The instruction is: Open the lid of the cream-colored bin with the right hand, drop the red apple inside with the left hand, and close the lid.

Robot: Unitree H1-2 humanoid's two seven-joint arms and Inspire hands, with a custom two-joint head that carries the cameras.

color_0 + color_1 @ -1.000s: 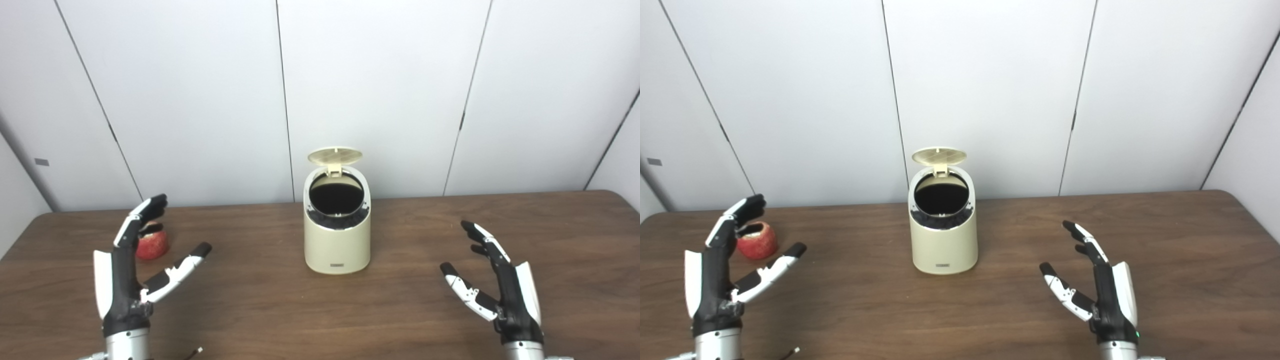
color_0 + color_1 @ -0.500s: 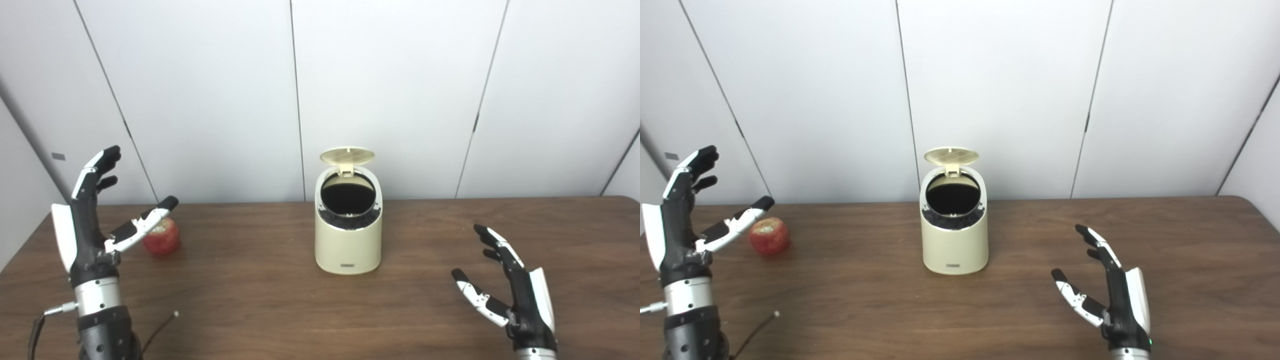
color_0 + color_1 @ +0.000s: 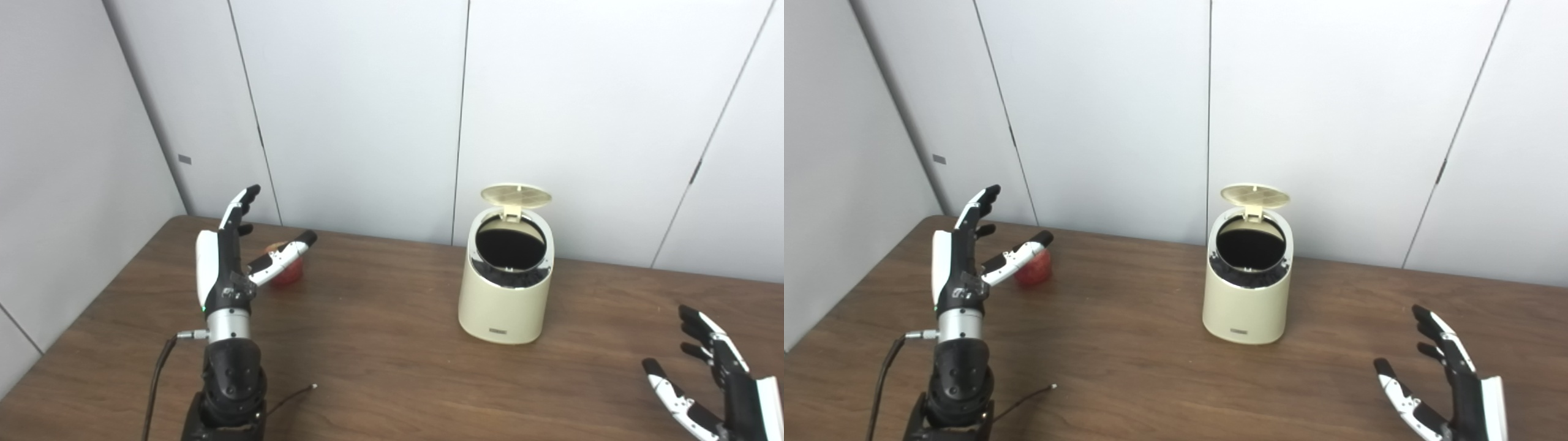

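Your camera has swung left since a second ago, so the whole scene sits further right; that is no move of the things. The desk [image 3: 1127,343] carries the cream-colored bin [image 3: 1247,300], which stood with its lid [image 3: 1255,195] tipped up a second ago and stands so now, the dark mouth facing you. So the opening step looks done, and the apple is next.

What did change is your left hand [image 3: 961,257]: it has moved level over the desk and now stands upright with its fingers [image 3: 979,205] spread and its thumb stretched out, holding nothing. The red apple [image 3: 1034,269] rests on the desk just behind that thumb, partly hidden by it, well apart from the bin. You have not grasped it yet; I judge you must bring the fingers down and around it.

Your right hand [image 3: 1448,392] hovers low to the right of the bin, fingers apart and empty, clear of the lid.

A thin loose cable [image 3: 1020,401] sticks out from your left forearm. Nothing stands between apple and bin.
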